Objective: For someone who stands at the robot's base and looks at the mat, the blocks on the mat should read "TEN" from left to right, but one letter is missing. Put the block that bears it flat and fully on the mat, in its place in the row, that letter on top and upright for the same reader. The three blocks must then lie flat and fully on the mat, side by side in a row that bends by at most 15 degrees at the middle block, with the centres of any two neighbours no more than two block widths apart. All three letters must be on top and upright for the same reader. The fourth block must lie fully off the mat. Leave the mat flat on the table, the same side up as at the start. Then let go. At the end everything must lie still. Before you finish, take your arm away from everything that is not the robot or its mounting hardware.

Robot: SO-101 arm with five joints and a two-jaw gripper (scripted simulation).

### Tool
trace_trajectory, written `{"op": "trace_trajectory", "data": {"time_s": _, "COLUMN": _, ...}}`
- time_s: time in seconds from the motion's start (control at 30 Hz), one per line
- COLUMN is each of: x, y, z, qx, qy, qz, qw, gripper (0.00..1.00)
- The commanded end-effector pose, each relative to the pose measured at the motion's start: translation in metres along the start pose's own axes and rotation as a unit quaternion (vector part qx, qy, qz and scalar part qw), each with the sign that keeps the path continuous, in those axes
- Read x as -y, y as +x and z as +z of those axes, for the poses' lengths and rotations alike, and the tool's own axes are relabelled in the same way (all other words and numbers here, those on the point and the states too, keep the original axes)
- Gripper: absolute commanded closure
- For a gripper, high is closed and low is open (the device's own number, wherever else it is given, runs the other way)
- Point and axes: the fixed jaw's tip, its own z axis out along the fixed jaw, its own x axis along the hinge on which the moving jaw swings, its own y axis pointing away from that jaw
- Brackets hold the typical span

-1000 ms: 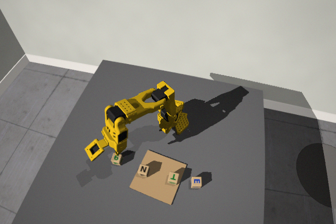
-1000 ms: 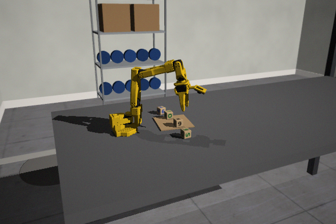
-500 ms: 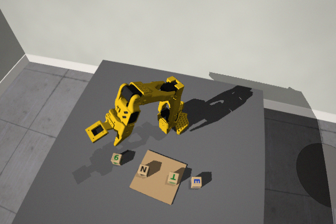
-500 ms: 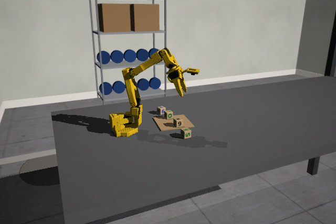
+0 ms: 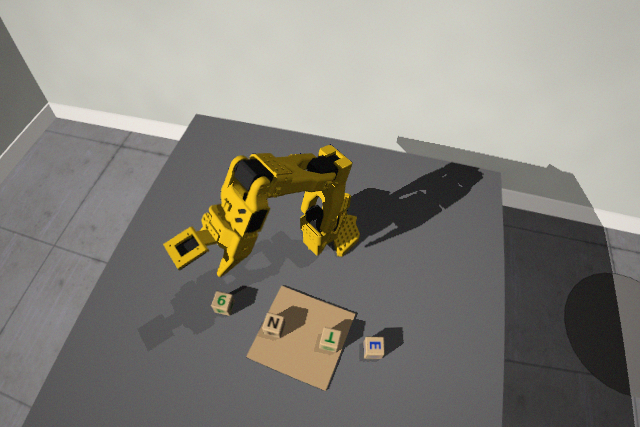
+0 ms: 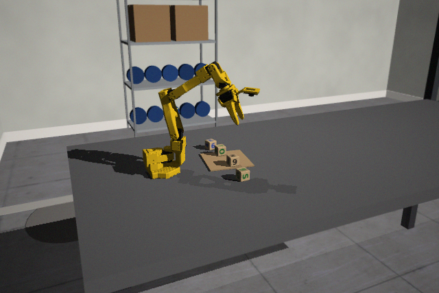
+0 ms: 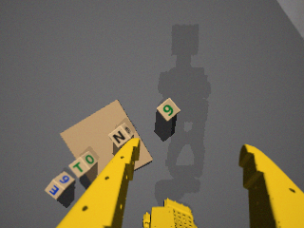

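Note:
My gripper (image 6: pixel 239 121) (image 7: pixel 190 144) is open and empty, high above the table. The T block (image 5: pixel 329 340) (image 6: pixel 220 149) (image 7: pixel 84 163) lies on the mat (image 5: pixel 310 373) (image 7: pixel 90 125) at the base reader's left, T upright for that reader. The N block (image 5: pixel 272 325) (image 6: pixel 232 160) (image 7: pixel 121 135) lies on the mat at the reader's right, N on top, with bare mat between the two. The E block (image 5: pixel 373 347) (image 6: pixel 210 144) (image 7: pixel 60 184) is off the mat beyond T, its E on top upside down for the base reader. A block with a green 6 or 9 (image 5: pixel 221 302) (image 6: pixel 243 174) (image 7: pixel 168 109) is off the mat beyond N.
The robot's base (image 5: pixel 343 236) (image 6: pixel 162 171) stands on the table (image 5: pixel 439 282) (image 6: pixel 177 226) behind the mat. The arm's shadow falls across the table near the green-numbered block. A shelf rack (image 6: pixel 166 42) stands by the far wall.

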Motion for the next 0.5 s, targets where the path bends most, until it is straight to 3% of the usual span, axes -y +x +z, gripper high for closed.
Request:
{"op": "trace_trajectory", "data": {"time_s": 0.0, "x": -0.002, "y": -0.007, "z": -0.014, "qx": 0.043, "qy": -0.005, "qz": -0.012, "qw": 0.999, "gripper": 0.65}}
{"op": "trace_trajectory", "data": {"time_s": 0.47, "x": -0.012, "y": -0.005, "z": -0.013, "qx": 0.041, "qy": -0.015, "qz": -0.095, "qw": 0.994, "gripper": 0.65}}
